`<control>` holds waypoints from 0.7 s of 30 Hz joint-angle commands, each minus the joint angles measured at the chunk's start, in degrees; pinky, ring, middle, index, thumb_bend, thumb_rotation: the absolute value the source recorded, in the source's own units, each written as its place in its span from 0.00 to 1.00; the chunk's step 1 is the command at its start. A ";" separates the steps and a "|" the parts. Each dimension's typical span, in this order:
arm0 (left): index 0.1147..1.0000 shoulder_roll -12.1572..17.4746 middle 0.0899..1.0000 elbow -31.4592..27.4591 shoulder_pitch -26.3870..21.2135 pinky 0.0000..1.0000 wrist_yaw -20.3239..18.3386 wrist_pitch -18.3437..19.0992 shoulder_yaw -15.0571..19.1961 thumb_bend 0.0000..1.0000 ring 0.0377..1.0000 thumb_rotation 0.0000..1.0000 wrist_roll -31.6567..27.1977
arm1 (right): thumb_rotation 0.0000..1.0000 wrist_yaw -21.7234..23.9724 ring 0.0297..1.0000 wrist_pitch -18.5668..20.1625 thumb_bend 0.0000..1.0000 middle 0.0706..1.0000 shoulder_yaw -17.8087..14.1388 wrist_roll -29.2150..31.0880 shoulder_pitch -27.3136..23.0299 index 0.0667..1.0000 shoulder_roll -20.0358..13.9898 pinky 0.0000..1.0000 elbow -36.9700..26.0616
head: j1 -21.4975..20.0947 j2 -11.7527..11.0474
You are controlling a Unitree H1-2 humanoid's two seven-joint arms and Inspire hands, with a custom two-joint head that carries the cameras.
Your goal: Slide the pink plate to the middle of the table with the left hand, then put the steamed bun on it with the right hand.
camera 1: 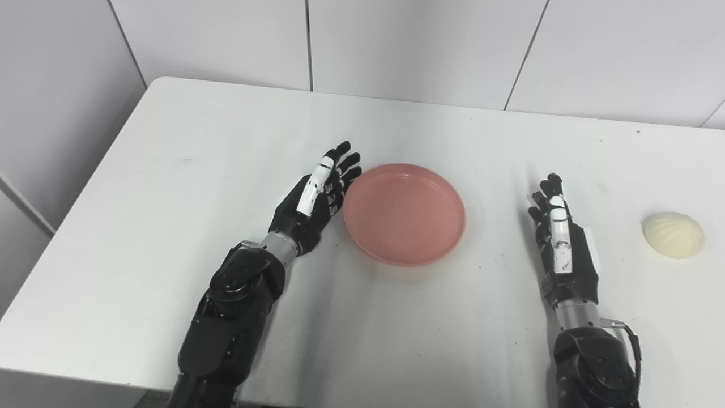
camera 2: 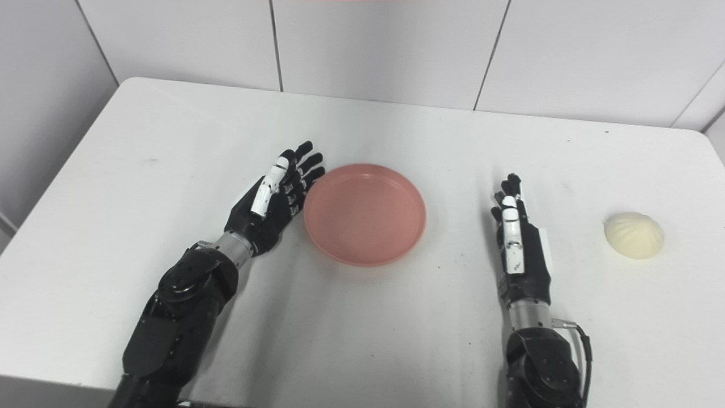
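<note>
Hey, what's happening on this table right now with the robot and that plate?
A two-armed robot is working at a white table. Its left hand is open, edge-on against the left rim of the empty pink plate, which sits near the middle. The right hand is open too, holding nothing, between the plate and the steamed bun. The bun lies untouched at the table's right side.

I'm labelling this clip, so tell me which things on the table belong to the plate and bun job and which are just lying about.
Part of the job:
pink plate
steamed bun
left hand, open beside the plate
right hand, open, holding nothing

Just there:
white table
Nothing else lies on it.
</note>
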 commanded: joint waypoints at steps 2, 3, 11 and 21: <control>1.00 -0.40 0.99 -1.08 0.49 1.00 -3.40 0.81 -2.33 0.39 0.99 1.00 -0.26 | 1.00 0.13 1.00 1.96 0.14 1.00 1.45 -0.13 0.80 1.00 1.70 1.00 0.35 | -0.51 0.06; 1.00 -0.47 0.99 -1.03 0.72 1.00 -3.96 0.86 -2.62 0.39 0.99 1.00 -0.59 | 1.00 -0.01 1.00 1.83 0.14 1.00 1.63 -0.29 0.81 1.00 1.79 1.00 0.37 | -1.22 0.14; 1.00 -1.06 0.98 -1.47 2.32 1.00 -5.38 2.09 -3.54 0.39 0.99 1.00 -1.94 | 1.00 -0.30 1.00 1.48 0.17 1.00 2.32 -0.12 0.82 1.00 2.33 1.00 0.68 | -3.98 0.35; 1.00 -0.69 0.99 -0.99 2.64 1.00 -5.75 1.18 -3.21 0.41 0.99 1.00 -1.64 | 1.00 -1.55 1.00 1.33 0.16 1.00 2.25 -0.71 0.39 1.00 2.97 1.00 0.77 | -5.89 0.15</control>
